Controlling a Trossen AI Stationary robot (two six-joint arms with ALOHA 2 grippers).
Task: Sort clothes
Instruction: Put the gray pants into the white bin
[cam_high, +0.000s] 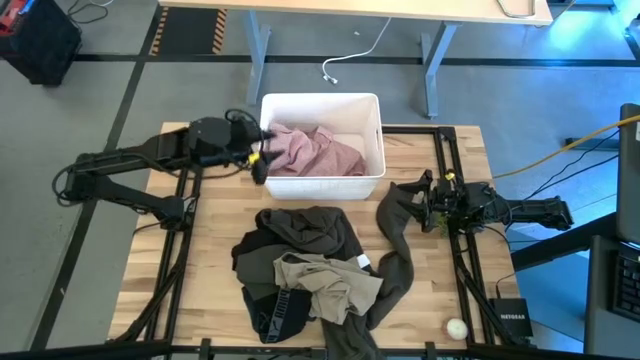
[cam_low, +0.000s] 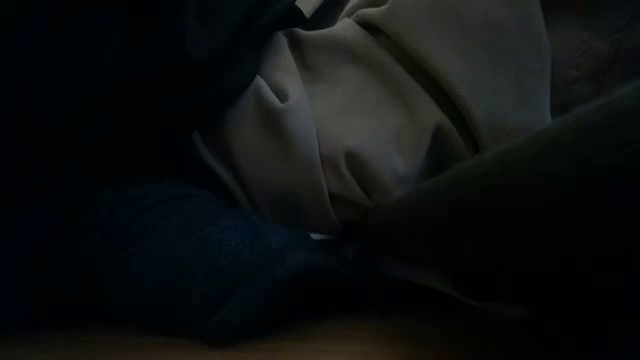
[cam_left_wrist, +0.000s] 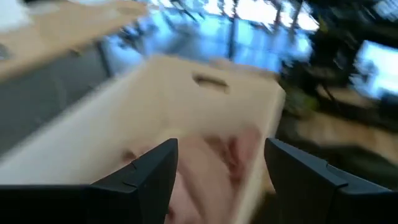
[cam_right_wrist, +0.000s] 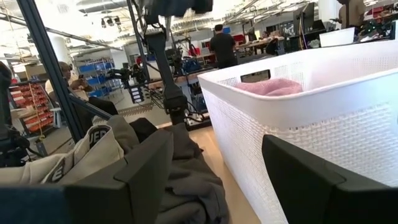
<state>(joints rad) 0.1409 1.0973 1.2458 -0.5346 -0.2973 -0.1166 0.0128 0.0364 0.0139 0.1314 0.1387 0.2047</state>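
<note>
A pink striped shirt lies in the white bin at the table's far side; it also shows in the left wrist view. My left gripper is open at the bin's left wall, and its fingers frame the shirt. A pile of olive-brown, khaki and black pieces lies mid-table and fills the low view. A long olive-brown piece runs from the pile toward my right gripper. That gripper is open, and the piece's end lies before it.
The bin's perforated wall stands close to my right gripper. A small white ball and a black box lie at the near right corner. Black frame rails run along the table's sides. People show in the room beyond.
</note>
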